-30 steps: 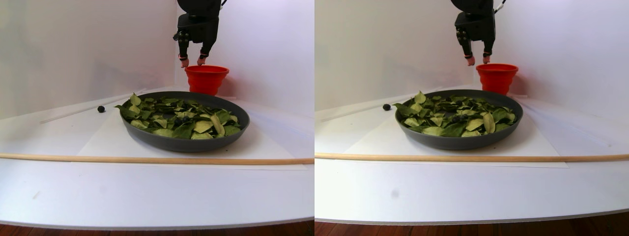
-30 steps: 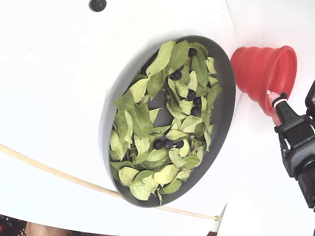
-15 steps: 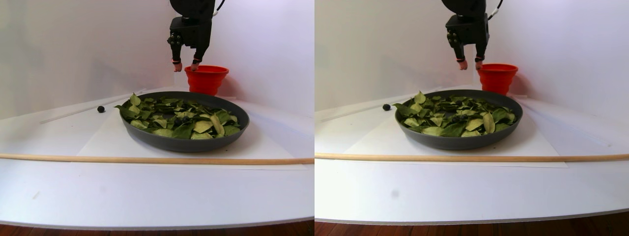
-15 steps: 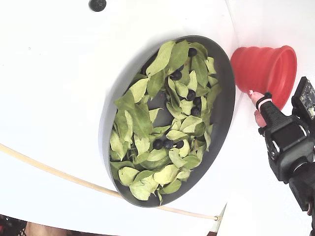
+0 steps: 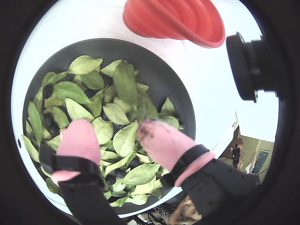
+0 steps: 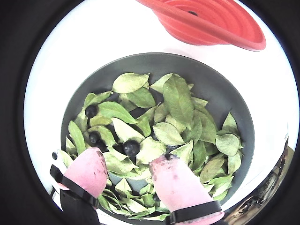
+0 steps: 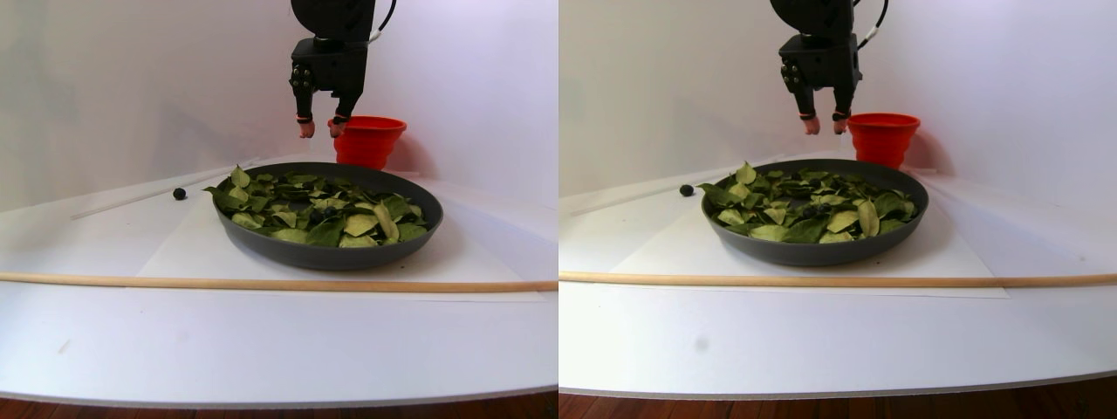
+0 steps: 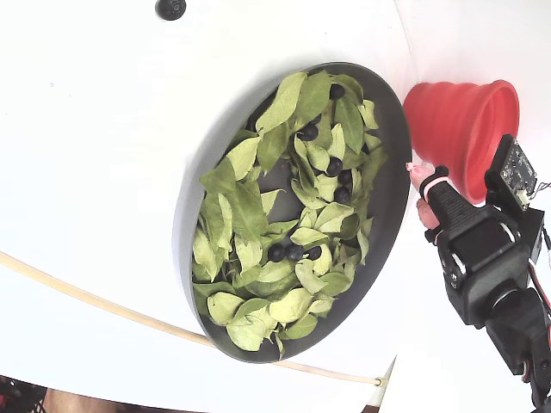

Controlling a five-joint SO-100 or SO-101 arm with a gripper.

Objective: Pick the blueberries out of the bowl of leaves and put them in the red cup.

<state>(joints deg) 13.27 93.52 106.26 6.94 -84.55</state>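
Overhead, so to speak, the pincer (image 7: pixel 318 131) hangs in free air above the far rim of the bowl (image 7: pixel 262 244), its two pink-tipped fingers (image 6: pixel 89 171) spread apart with nothing between them. In the fixed view the pincer (image 8: pixel 419 190) sits at about 3 o'clock from the bowl (image 8: pixel 392 185), just outside its edge and beside the red cup (image 8: pixel 461 129), which stands off the bowl at roughly 2 o'clock, close to its rim. Leaves (image 8: pixel 250 215) cover most of the bowl's floor. Blueberries (image 8: pixel 288 252) lie among them: a small cluster near the middle and a few more toward 1 o'clock. One stray berry (image 7: pixel 179 193) rests on the desk (image 7: pixel 262 340) at 9 o'clock of the bowl in the stereo pair view, well apart from it. A thin wooden rod (image 7: pixel 262 284) lies across the desk in front of the bowl, near its front edge. The desk space in front of the rod is open.
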